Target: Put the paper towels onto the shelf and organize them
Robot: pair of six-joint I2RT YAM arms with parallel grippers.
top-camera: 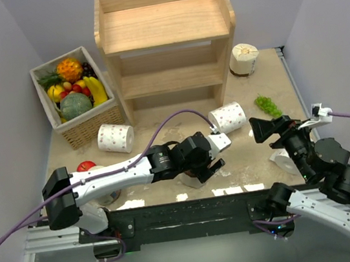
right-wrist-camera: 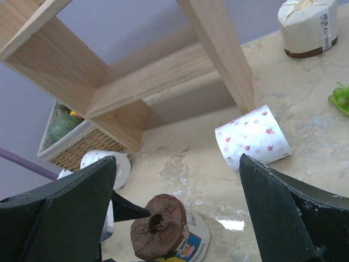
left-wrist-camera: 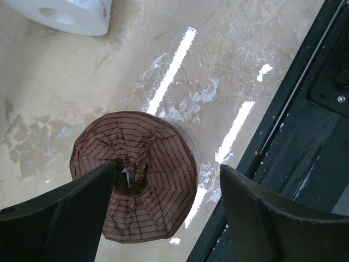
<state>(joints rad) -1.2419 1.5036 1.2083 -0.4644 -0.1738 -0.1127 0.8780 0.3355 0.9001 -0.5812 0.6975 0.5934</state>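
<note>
The brown-ended roll [left-wrist-camera: 143,191] stands on end at the near edge of the table [top-camera: 241,89], close to the black base rail [left-wrist-camera: 305,136]. Its top is brown paper, pleated into a centre hole and ruled with fine dark lines. The left gripper [left-wrist-camera: 168,170] hangs over it with jaws apart, one finger on each side. One finger overlaps the roll's edge in view and the other stands off it; whether either touches cannot be told. The right wrist view shows this roll's side, a pale wrap with a colourful printed label.

The right gripper [right-wrist-camera: 177,159] is spread wide with nothing between its fingers, facing the wooden shelf [top-camera: 160,25].

From above, a dotted roll [top-camera: 228,117] lies on its side before the shelf's right foot. A second dotted roll [top-camera: 115,138] lies just beside the wicker fruit basket [top-camera: 89,126], and a cream roll [top-camera: 244,58] stands upright right of the shelf. The right wrist view shows the dots as small red flowers, and the cream roll's brown base band and label. The left wrist view catches a further white roll [left-wrist-camera: 65,13] at its top edge
</note>
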